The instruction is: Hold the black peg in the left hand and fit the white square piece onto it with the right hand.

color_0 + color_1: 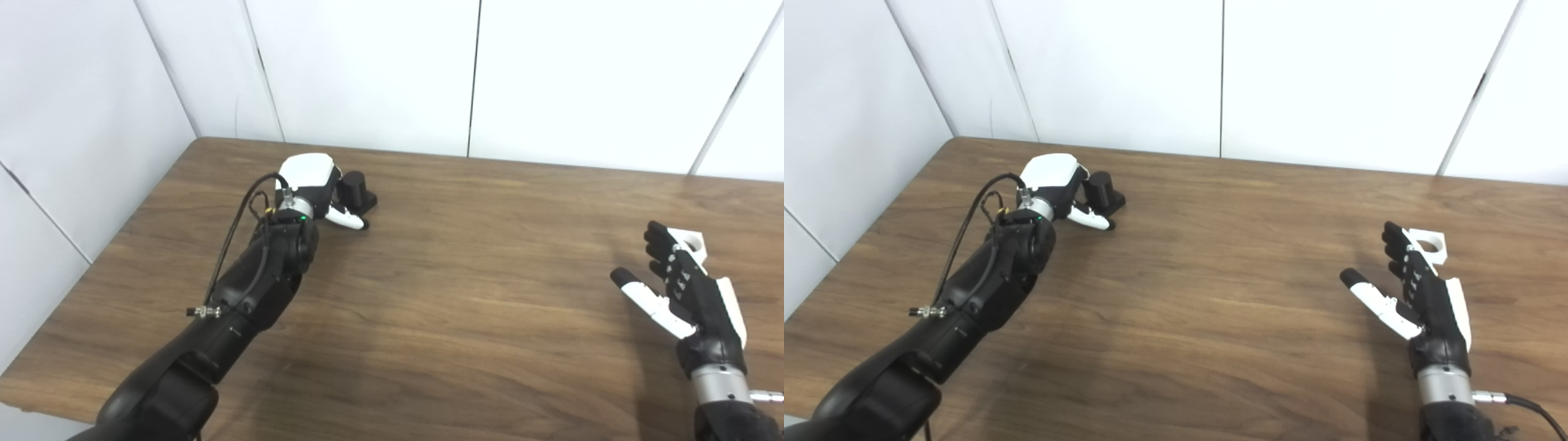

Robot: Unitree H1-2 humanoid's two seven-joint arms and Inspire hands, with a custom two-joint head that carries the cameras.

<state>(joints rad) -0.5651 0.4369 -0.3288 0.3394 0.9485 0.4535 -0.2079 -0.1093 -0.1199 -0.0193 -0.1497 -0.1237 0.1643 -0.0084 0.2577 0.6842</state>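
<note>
Two hands apart: left hand (312,184) curled at black peg (356,191) near counter (465,294) far-left edge, grip unclear; right hand (1421,294) wide, beside white square piece (1428,245); mid counter free.

**Robot hands flank peg and square piece on wooden table**

On a brown wood-grain table (1213,294), the robot's left hand (1059,190) sits against an upright black cylindrical peg on a square base (1102,190), its white thumb just in front. Well apart, the open right hand (1415,294) stands beside a white square piece with a round hole (1430,246).
</note>
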